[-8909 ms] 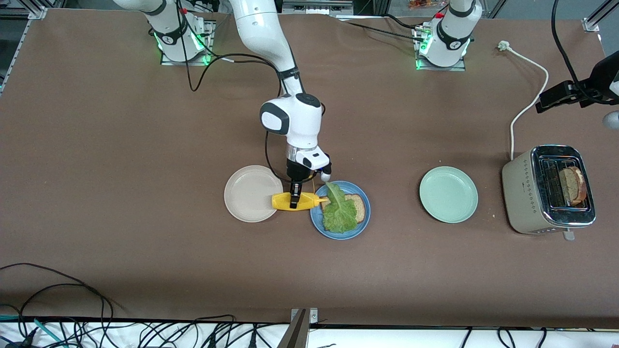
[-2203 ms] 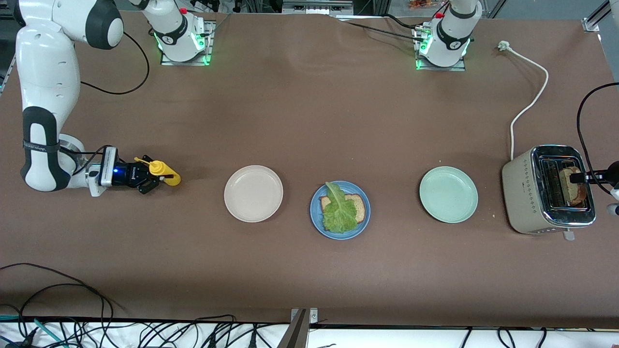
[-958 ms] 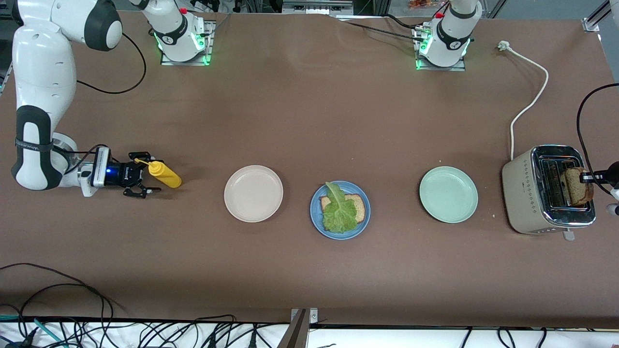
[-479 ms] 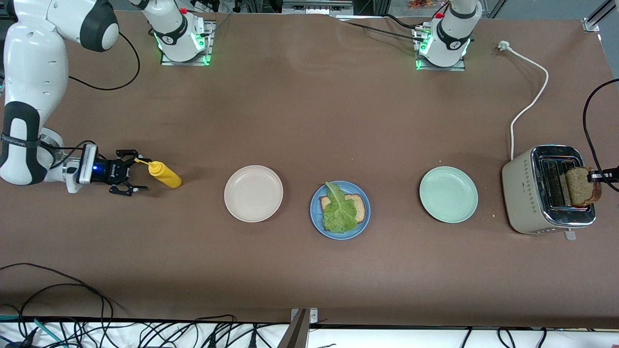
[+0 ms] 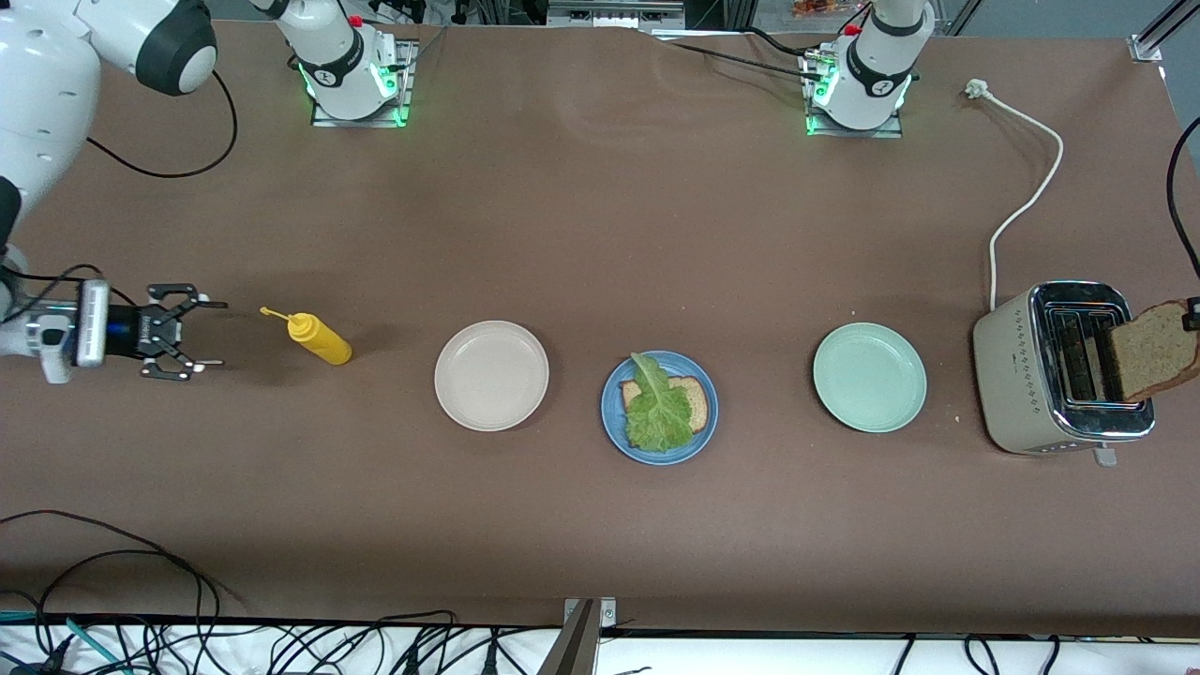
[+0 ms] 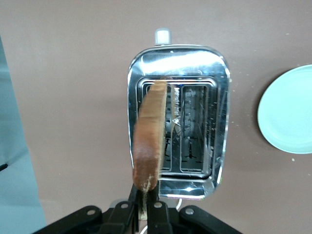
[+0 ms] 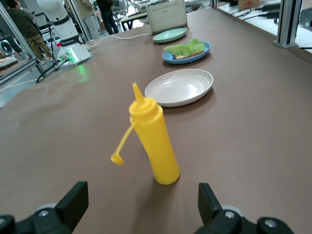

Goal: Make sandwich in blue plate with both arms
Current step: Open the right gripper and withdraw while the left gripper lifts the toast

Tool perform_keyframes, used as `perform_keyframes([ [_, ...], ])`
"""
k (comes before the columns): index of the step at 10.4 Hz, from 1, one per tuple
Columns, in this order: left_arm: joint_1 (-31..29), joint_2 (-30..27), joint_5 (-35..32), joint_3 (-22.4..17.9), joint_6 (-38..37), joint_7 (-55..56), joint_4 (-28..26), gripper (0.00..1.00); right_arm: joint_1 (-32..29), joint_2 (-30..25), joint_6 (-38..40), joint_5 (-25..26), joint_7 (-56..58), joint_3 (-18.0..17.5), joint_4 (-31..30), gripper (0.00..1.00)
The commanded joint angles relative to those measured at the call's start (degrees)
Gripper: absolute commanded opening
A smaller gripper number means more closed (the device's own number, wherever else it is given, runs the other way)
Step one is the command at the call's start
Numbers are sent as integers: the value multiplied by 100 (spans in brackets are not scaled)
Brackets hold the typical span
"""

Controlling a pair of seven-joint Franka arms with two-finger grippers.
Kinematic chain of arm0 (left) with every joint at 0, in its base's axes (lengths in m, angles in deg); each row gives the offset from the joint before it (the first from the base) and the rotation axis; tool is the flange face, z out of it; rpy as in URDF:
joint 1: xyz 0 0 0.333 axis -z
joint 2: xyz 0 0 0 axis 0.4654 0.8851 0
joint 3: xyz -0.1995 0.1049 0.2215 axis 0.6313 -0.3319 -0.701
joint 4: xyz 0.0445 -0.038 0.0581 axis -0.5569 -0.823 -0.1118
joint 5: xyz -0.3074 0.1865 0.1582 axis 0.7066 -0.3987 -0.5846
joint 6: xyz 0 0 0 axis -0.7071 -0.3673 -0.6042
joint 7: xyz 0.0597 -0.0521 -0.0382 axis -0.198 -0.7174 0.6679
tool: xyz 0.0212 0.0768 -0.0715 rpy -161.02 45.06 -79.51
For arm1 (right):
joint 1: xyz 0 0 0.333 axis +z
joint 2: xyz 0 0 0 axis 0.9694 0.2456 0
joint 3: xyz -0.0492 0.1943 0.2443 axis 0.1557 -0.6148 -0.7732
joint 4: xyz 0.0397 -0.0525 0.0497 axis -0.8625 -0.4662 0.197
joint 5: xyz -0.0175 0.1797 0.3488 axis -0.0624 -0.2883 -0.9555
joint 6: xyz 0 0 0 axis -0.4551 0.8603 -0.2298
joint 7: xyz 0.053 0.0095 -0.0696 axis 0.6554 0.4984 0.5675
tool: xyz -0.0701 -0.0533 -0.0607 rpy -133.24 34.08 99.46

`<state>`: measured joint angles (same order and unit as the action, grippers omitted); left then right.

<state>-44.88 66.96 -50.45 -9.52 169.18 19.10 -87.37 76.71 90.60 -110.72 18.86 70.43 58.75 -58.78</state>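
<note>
So the blue plate (image 5: 660,408) sits about mid-desk, a bit closer to the front-camera edge than to the edge where the arm bases stand. On it there's one bread slice (image 5: 695,401) with a crinkly green lettuce leaf (image 5: 654,407) lying over most of it, so the crust only peeks out on the side toward the left arm's end.

The second bread slice (image 5: 1153,350) is up in the air over the toaster (image 5: 1031,375), pinched by its upper edge in the left claw (image 6: 145,207), fingers squeezed tight on it. In the left wrist view the slice stands on edge above one of the toaster's two slots, and both slots look empty. The toaster is parked at the left arm's end of the desk, its white cord (image 5: 1022,192) snaking off toward the base edge.

Between the toaster and the blue plate there's a mint-green plate (image 5: 869,377), nothing on it. Next to the blue plate, toward the right arm's end, a beige-white plate (image 5: 491,375), also bare.

Further toward the right arm's end stands a yellow squeeze bottle (image 5: 321,339), upright, cap flipped off and dangling on its strap. The right claw (image 5: 199,333) is low over the desk near that end, fingers spread wide, pointing at the bottle but well clear of it and holding nothing.
</note>
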Motion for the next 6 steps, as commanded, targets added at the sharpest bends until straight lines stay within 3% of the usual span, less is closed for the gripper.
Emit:
perform_keyframes([
  [1,-25,-467,276,138,-366,-144,5,0,-22,-201,588,459,-1645,197,1159,100],
  [3,-8,-477,320,147,-402,-153,31,0,-22,-482,818,539,-2972,58,1582,100],
  [6,45,-468,417,112,-402,-135,31,0,-101,-851,828,758,-4591,-976,1787,100],
])
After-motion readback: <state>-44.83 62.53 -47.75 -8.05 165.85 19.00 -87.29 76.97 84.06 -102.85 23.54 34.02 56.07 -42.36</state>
